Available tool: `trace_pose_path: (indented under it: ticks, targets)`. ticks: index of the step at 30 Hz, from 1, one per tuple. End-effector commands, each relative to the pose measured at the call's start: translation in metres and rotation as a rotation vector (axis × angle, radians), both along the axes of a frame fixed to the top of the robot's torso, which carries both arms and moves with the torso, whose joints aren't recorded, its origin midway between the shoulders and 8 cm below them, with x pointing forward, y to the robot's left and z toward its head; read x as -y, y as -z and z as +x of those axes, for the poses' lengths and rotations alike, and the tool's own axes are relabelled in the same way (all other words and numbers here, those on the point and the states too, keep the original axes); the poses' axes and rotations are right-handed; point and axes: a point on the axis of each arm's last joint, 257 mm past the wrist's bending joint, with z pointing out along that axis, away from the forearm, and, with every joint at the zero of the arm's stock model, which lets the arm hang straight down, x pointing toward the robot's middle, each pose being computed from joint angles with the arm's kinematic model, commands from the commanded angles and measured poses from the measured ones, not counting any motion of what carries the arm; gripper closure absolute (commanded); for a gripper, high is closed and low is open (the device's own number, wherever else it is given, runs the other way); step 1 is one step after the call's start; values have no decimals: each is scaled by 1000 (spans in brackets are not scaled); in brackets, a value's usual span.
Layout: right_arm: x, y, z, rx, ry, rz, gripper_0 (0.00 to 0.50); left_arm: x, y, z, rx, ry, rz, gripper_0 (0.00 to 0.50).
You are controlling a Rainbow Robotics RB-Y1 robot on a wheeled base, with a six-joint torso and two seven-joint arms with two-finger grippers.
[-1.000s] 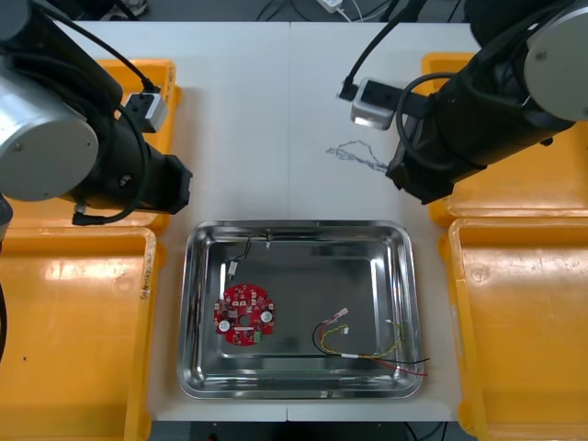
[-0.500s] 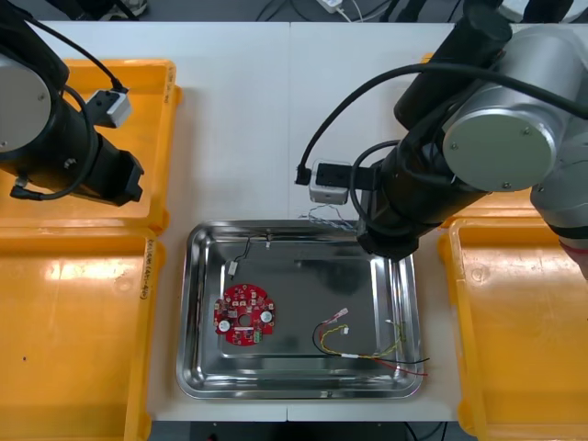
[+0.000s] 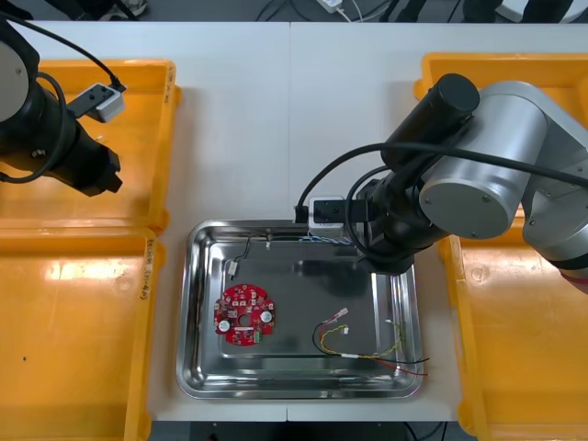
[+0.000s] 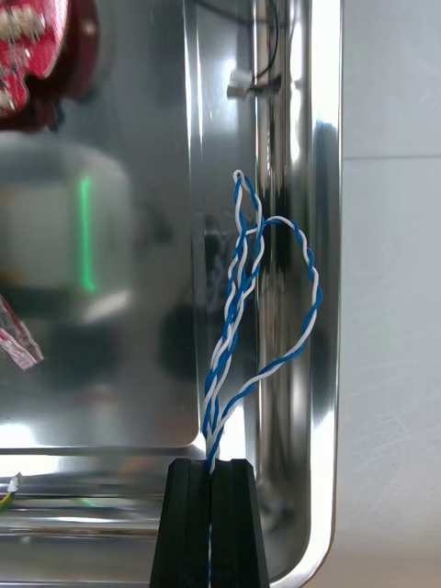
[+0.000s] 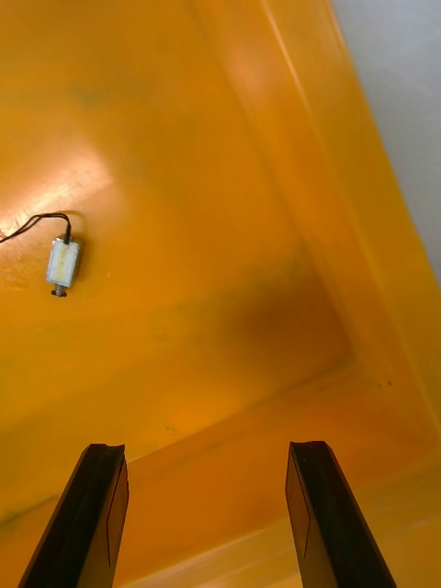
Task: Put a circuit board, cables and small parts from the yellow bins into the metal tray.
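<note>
Nearest me in the tray (image 3: 187, 312) I see the red and yellow cable (image 3: 367, 354) by the right corner, with the board (image 3: 244, 314) to its left. At the tray's far wall my right gripper (image 4: 213, 465) is clamped on the blue and white cable (image 4: 241, 276), which loops over that shiny wall. Farther off, my left gripper (image 5: 204, 450) hovers with its fingers apart over a bin (image 5: 276, 138) holding a small metal part (image 5: 62, 262).

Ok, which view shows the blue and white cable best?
Right wrist view: the cable shows plainly, held by the right gripper over the tray. Front view catches a bit at the tray's far rim; left wrist view faces a yellow bin.
</note>
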Motion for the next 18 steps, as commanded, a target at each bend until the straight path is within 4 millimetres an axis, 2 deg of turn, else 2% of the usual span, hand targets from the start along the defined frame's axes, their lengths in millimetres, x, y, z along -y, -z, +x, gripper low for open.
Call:
trace_pose_path:
  ticks: [1,7,18]
  targets:
    - [4,17,0,20,-25,-25,500,-23,-35,25,99,103,76,0]
    - [0,35,0,-11,-18,-10,500,-36,-29,40,121,164,105,0]
    - [-3,50,-1,14,-26,-32,500,-47,-14,59,130,262,129,0]
